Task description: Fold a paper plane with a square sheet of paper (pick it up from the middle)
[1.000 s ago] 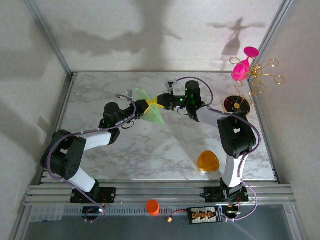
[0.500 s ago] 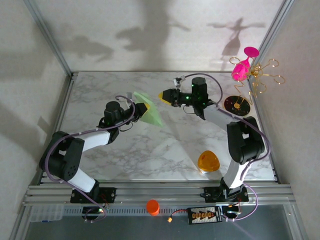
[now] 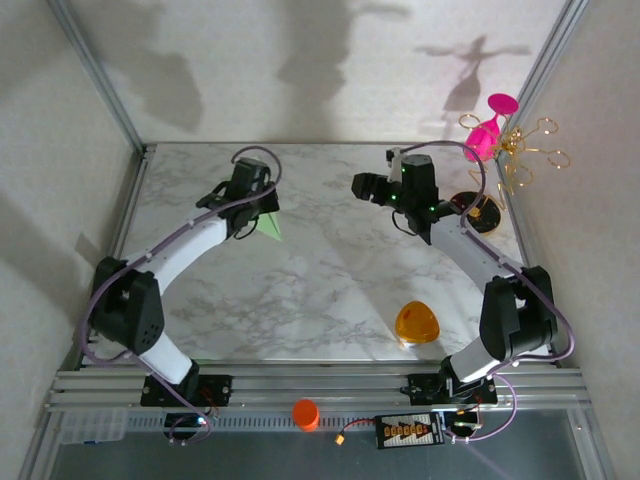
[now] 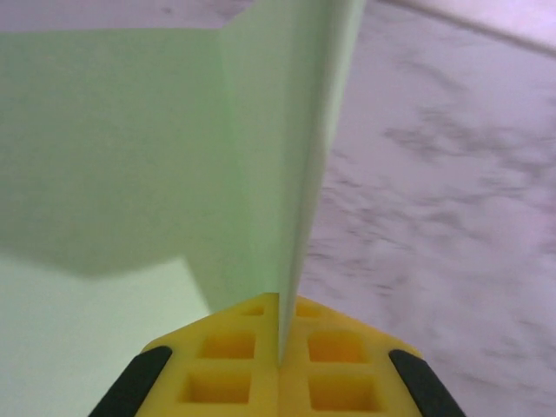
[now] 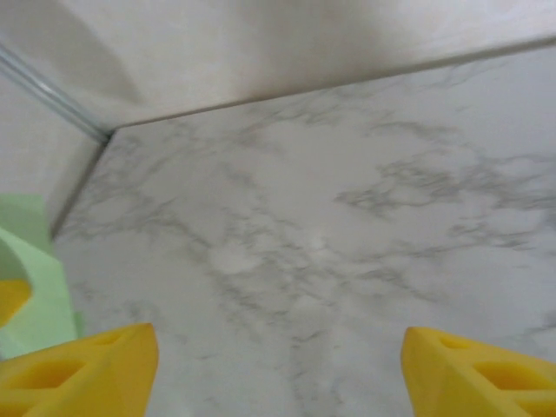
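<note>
Over the marble worktop (image 3: 330, 290), the folded green paper (image 4: 122, 148) is clenched by the left fingers (image 4: 217, 382) alone, the right fingers (image 5: 78, 365) having been opened and withdrawn, so a crease seems finished.

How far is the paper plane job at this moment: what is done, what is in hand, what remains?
Done: the green paper carries at least one lengthwise crease. In hand: the left gripper is shut on that crease, while the right gripper is open and apart from the paper. Left: the flaps look broad, not a narrow dart, so more folds probably remain.
</note>
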Motion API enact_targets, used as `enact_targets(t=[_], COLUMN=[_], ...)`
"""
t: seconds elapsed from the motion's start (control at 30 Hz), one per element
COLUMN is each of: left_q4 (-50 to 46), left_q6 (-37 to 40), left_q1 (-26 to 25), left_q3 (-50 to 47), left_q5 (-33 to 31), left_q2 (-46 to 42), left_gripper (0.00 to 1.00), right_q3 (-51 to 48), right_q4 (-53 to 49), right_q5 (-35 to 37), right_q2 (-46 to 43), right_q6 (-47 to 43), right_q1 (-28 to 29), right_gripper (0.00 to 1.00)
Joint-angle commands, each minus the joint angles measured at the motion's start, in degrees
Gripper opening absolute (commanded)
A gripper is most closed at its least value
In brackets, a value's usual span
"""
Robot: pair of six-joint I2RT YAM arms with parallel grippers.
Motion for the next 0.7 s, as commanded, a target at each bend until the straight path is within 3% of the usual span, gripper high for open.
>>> enact_targets(t=[0.0,0.13,0.27,0.67], left_q4=[-17.1,-23.8,-28.5,-34.6], left_q6=[6.5,6.6,6.4,5.8], left_q1=[-3.6,-6.4,-8.8,-12.4], left_q3=[5.6,10.5,14.2,19.8], left_q5=[-22.2,-33.3,-40.3,-46.0], left_q2=[5.5,11.4,17.4,33.0], left_gripper=[0.02,0.01,0.0,0.0], right_q3=[-2.4,-4.5,-5.9,-7.1], right_q4=[-1.0,0.5,0.9,-0.6], right_q5=[9.4,11.7,12.9,12.7], right_q2=[-2.6,-4.6,-5.6,-5.4], right_q6=[-2.9,-3.1,-2.2,-1.3], right_q1=[0.1,0.2,0.2,0.1], right_gripper=[0.81,0.85,0.85,0.86])
